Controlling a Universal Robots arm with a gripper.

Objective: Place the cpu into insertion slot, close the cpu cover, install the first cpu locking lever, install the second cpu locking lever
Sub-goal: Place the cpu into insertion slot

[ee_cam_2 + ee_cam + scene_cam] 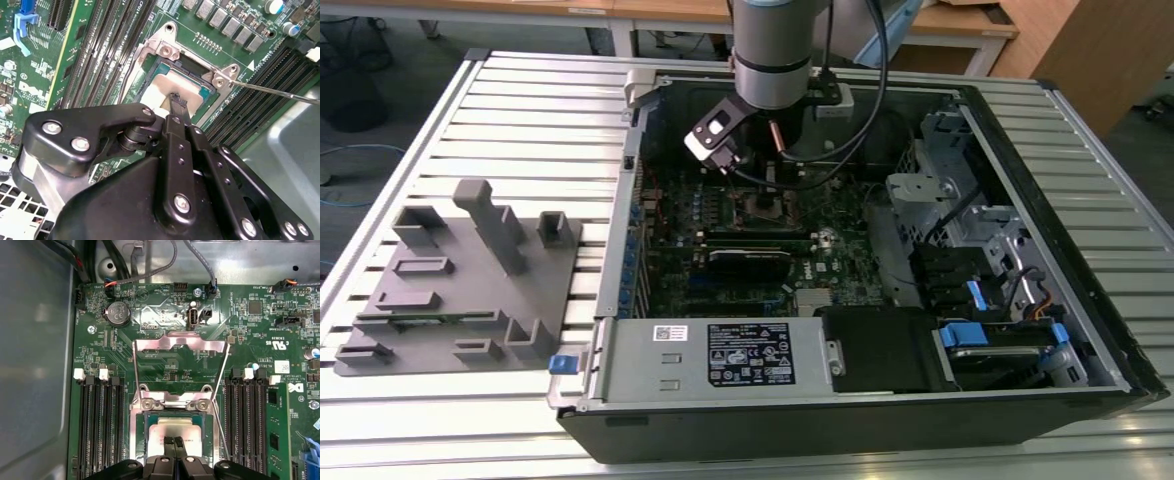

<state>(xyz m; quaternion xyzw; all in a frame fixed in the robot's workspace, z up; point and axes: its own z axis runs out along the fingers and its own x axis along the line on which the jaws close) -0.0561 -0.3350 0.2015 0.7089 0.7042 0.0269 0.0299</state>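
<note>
While pincer (173, 442) hangs pinched narrow, empty, small flat silver-grey square cpu (160, 432) sits socketed directly beneath, six o'clock in exterior view.

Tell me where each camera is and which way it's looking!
Exterior view: off the arm, up high, looking down into the open computer case; the arm reaches in.
First wrist view: rides on the arm, looking along the jaws onto the motherboard and the open cpu cover; the jaws' tips show, pressed together.
Second wrist view: also on the arm, looking slantwise past the jaws' black links.
Shared: both wrist views show the cpu in its socket at the jaws' tips.
</note>
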